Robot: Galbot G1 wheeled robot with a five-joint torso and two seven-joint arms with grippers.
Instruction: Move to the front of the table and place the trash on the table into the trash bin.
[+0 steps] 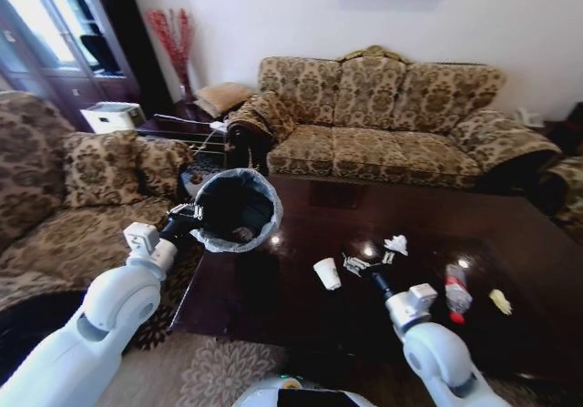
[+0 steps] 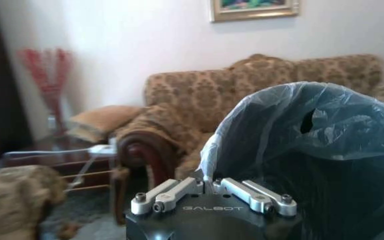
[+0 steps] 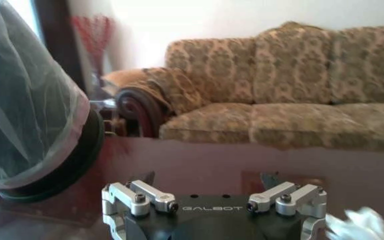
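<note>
Several scraps litter the glossy dark table (image 1: 301,307): a white paper cup (image 1: 327,273), crumpled papers (image 1: 395,243), a red-labelled bottle (image 1: 456,290). The left gripper (image 1: 190,218) pinches the round trash bin (image 1: 237,208) by its filmy liner, tilted above the table's corner. The right gripper (image 1: 372,271) hangs spread open near the cup.

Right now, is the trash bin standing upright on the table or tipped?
Tipped. The trash bin is held at its rim by the left gripper, its mouth tilted toward the camera over the table's left end.

White rounded arms, black "GALBOT"-marked wrists, silver screwed linkages
</note>
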